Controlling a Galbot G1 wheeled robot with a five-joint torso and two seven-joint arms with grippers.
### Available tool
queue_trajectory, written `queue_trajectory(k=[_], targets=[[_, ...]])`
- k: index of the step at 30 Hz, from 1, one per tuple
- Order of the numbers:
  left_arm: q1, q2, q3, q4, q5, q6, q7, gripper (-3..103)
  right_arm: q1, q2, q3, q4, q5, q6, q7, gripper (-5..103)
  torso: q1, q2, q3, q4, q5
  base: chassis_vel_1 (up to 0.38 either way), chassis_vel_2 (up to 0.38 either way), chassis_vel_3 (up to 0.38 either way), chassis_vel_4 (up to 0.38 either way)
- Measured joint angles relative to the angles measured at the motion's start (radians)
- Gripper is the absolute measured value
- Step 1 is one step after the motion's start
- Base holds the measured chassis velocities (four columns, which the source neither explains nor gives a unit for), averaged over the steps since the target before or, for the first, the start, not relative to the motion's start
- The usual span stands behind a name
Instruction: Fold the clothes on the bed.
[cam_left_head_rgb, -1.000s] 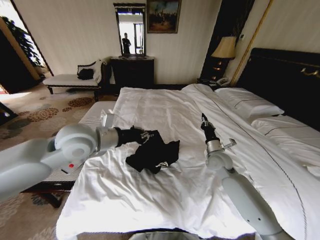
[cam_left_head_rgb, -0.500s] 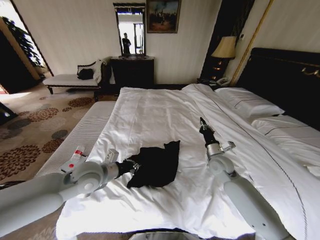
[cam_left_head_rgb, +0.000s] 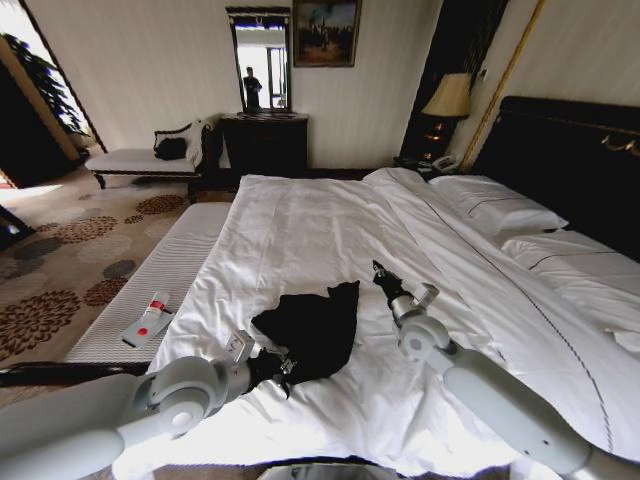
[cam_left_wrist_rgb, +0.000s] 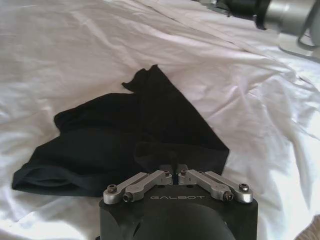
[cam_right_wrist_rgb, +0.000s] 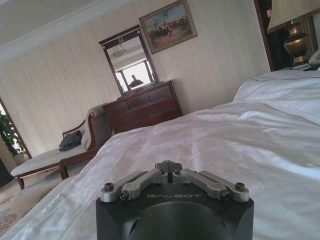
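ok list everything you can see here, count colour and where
T-shirt: one, black, crumpled on the bed's near half
bed: one, white sheets, dark headboard, in front of the robot
pillows: two, white, at the headboard
bench: one, white cushion, along the bed's left side
tube: one, white and red, on the bench
chaise: one, white seat, dark frame, by the far wall
dresser: one, dark wood, under a mirror
painting: one, framed, on the far wall
lamp: one, cream shade, beside the headboard
left gripper: shut on the T-shirt's near edge
right gripper: shut, over the sheet right of the T-shirt
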Motion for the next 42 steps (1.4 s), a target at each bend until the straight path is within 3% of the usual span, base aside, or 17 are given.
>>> queue_trajectory(k=[2, 5, 8, 9, 11, 13, 16, 20, 22, 30, 34, 42], targets=[[0.060, -0.018, -0.035, 0.066, 0.014, -0.057, -0.047, 0, 0.033, 0.019, -0.020, -0.025, 0.002, 0.007, -0.005, 0, 0.000, 0.000, 0.000, 0.0000, 0.0001, 0.000, 0.000, 0.000, 0.000], [0.111, -0.049, -0.070, 0.144, 0.070, -0.103, -0.053, 0, 0.053, 0.037, -0.027, -0.050, -0.004, 0.020, -0.020, 0, 0.000, 0.000, 0.000, 0.0000, 0.0002, 0.000, 0.000, 0.000, 0.000], [0.225, -0.177, -0.177, 0.296, 0.260, -0.163, 0.021, 0, 0.062, 0.064, -0.024, -0.085, -0.032, 0.038, -0.044, 0, 0.000, 0.000, 0.000, -0.0002, 0.0003, 0.000, 0.000, 0.000, 0.000], [0.225, -0.177, -0.177, 0.296, 0.260, -0.163, 0.021, 0, 0.062, 0.064, -0.024, -0.085, -0.032, 0.038, -0.044, 0, 0.000, 0.000, 0.000, -0.0002, 0.0003, 0.000, 0.000, 0.000, 0.000], [0.295, -0.284, -0.264, 0.325, 0.297, -0.164, 0.030, 0, 0.053, 0.075, -0.018, -0.096, -0.066, 0.047, -0.057, 0, 0.000, 0.000, 0.000, -0.0004, -0.0007, 0.000, 0.000, 0.000, 0.000], [0.381, -0.410, -0.380, 0.289, 0.295, -0.129, 0.018, 0, 0.032, 0.079, -0.012, -0.101, -0.101, 0.053, -0.066, 0, 0.000, 0.000, 0.000, -0.0010, 0.0001, 0.000, 0.000, 0.000, 0.000], [0.470, -0.469, -0.454, 0.251, 0.350, -0.107, 0.019, 0, 0.010, 0.079, -0.005, -0.101, -0.114, 0.054, -0.066, 0, 0.000, 0.000, 0.000, -0.0010, 0.0004, 0.000, 0.000, 0.000, 0.000], [0.585, -0.507, -0.528, 0.250, 0.452, -0.108, 0.041, 0, -0.011, 0.077, 0.007, -0.102, -0.117, 0.054, -0.065, 0, 0.000, 0.000, 0.000, 0.0001, 0.0008, 0.000, 0.000, 0.000, 0.000], [0.652, -0.550, -0.572, 0.293, 0.510, -0.143, 0.072, 0, -0.013, 0.080, 0.010, -0.112, -0.123, 0.054, -0.067, 0, 0.000, 0.000, 0.000, 0.0003, 0.0000, 0.000, 0.000, 0.000, 0.000], [0.802, -0.690, -0.650, 0.357, 0.573, -0.238, 0.167, 0, 0.002, 0.096, 0.003, -0.124, -0.124, 0.054, -0.068, 0, 0.000, 0.000, 0.000, -0.0008, 0.0003, 0.000, 0.000, 0.000, 0.000], [0.941, -0.715, -0.691, 0.377, 0.629, -0.293, 0.198, 0, 0.016, 0.091, -0.048, -0.105, -0.097, -0.024, 0.030, 0, 0.000, 0.000, 0.000, 0.0001, 0.0001, 0.000, 0.000, 0.000, 0.000], [1.084, -0.724, -0.866, 0.302, 0.671, -0.291, 0.198, 0, 0.057, 0.091, -0.150, -0.051, 0.036, -0.154, 0.195, 0, 0.000, 0.000, 0.000, -0.0003, 0.0003, 0.000, 0.000, 0.000, 0.000]])
